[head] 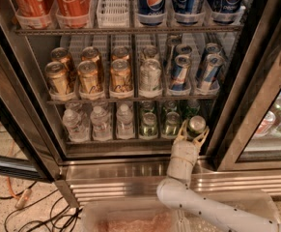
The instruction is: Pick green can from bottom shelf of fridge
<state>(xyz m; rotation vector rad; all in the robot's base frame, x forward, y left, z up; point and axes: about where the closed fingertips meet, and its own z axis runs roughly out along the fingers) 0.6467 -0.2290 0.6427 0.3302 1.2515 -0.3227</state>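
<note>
At the front right corner of the bottom counter (106, 140) of the fridge (116, 182), the tool (194, 131) is clasping the green can (196, 124). Its two fingers (181, 134) are sitting either side of the can's body and, as far as I am judging, pressing on it. The can is standing upright, long axis vertical, directly in front of the white wrist (183, 158), which is reaching in nearly level over the steel sill. The way out is therefore lying straight back over the front edge. The can is looking small and short, its silver top catching the light and only a little shiny green showing past the tool. Two more green cans (148, 125) are standing in the lanes just to its left.
</note>
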